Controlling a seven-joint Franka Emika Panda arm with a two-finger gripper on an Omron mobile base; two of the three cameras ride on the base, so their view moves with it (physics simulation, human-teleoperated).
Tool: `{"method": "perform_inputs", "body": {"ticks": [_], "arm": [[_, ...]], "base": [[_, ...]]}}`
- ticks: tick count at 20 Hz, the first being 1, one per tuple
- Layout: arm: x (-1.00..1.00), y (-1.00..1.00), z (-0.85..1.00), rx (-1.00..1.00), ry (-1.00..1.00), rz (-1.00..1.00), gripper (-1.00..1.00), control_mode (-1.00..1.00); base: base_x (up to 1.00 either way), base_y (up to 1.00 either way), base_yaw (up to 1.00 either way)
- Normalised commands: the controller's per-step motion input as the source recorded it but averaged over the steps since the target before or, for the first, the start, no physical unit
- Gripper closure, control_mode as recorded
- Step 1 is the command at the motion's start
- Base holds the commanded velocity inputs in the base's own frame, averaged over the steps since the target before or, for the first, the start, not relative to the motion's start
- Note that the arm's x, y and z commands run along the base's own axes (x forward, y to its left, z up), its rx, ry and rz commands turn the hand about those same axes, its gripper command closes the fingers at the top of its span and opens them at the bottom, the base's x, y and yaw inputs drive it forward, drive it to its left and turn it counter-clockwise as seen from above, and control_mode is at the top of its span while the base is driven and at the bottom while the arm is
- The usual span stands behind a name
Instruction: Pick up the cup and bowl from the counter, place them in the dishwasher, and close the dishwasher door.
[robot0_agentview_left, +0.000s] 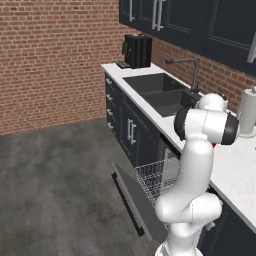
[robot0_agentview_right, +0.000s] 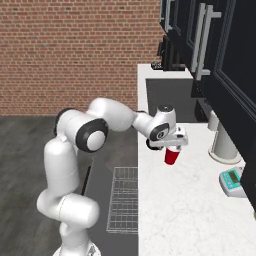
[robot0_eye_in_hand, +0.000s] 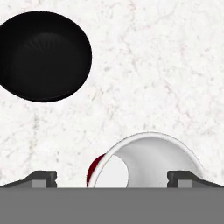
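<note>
While our gripper (robot0_eye_in_hand: 112, 178) brackets the cup (robot0_eye_in_hand: 148, 162) with wide fingers, whether it grips we cannot tell; the bowl (robot0_eye_in_hand: 43, 54) lies at ten o'clock on the counter (robot0_eye_in_hand: 166, 65).

My arm (robot0_agentview_right: 60, 165) is glossy white, built of rounded, bulbous segments with dark grey bands at the joints. My end effector (robot0_agentview_right: 172, 146) carries two small dark finger tips (robot0_eye_in_hand: 43, 178).
</note>
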Motion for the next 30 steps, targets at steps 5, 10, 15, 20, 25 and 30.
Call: {"method": "perform_inputs", "body": {"ticks": [5,10,15,20,25,30], "arm": [[0.0,0.0,-0.45,0.0,0.01,0.0,-1.0,-1.0],[0.0,0.05,-0.52,-0.02,0.07,0.0,1.0,-1.0],[0.0,0.0,-0.21,0.0,0.01,0.0,1.0,-1.0],[-0.15,0.0,-0.01,0.0,0.0,0.0,1.0,-1.0],[-0.62,0.1,-0.11,0.0,0.0,0.0,1.0,-1.0],[-0.92,0.46,0.0,0.0,0.0,0.0,1.0,-1.0]], "base": [[0.0,0.0,0.0],[0.0,0.0,0.0],[0.0,0.0,0.0],[0.0,0.0,0.0],[0.0,0.0,0.0],[0.0,0.0,0.0]]}}
